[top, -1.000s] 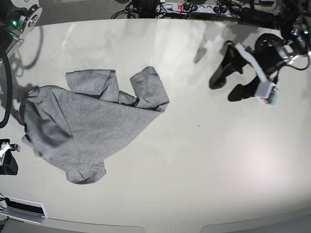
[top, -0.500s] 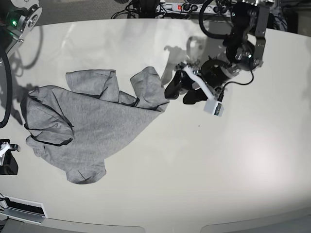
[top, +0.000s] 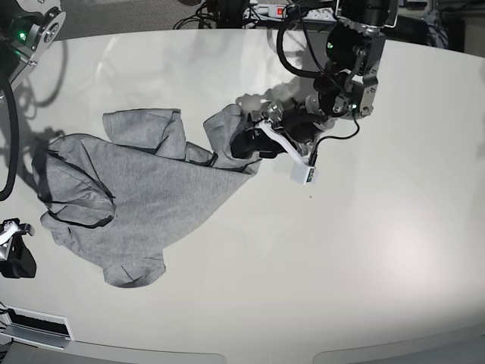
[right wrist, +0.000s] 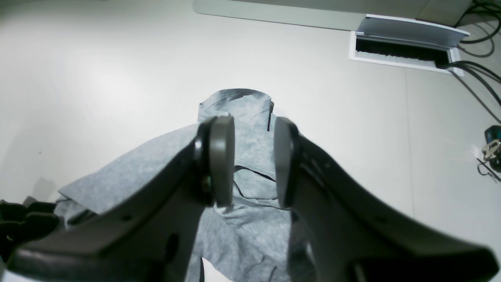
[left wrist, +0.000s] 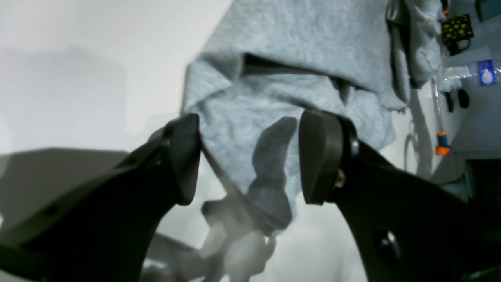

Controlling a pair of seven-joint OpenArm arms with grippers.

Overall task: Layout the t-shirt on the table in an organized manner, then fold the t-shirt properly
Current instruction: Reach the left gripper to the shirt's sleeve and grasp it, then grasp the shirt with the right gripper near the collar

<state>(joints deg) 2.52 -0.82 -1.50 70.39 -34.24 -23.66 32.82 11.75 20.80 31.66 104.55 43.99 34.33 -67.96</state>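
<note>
Sprawling crumpled across the left half of the glossy off-white table [top: 364, 258], the heather grey cotton t-shirt [top: 129, 189] is neither spread flat nor folded, so both stages remain. Over its left edge the right gripper [right wrist: 253, 162] hovers half-parted, holding nothing. Further right, the left gripper [left wrist: 250, 156] straddles a bunched fold, jaws wide, nothing pinched.

Black arms with cables, a white camera block, matte black rounded claw [left wrist: 250, 160] pads
</note>
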